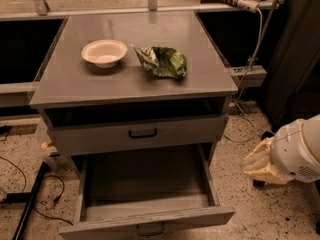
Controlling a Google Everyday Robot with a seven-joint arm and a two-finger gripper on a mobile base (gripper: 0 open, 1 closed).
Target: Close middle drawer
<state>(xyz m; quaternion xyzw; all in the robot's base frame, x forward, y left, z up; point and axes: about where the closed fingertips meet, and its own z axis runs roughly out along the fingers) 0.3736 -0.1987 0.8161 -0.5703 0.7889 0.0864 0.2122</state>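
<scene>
The middle drawer (145, 223) is pulled far out at the bottom of the grey cabinet. It has a low flat front with a small black bar handle (150, 229), and its long grey box is empty inside. My gripper (259, 166), cream-coloured on a white arm (300, 151), hangs low to the right of the cabinet. It is about level with the open drawer's right side, apart from it and holding nothing that I can see.
Above it is a taller-fronted drawer (140, 134) with a larger black handle, slightly ajar. On the cabinet top (65, 84) are a white bowl (104, 52) and a green bag (162, 60). Cables lie on the speckled floor (30, 194) at the left. A dark unit (295, 59) stands at the right.
</scene>
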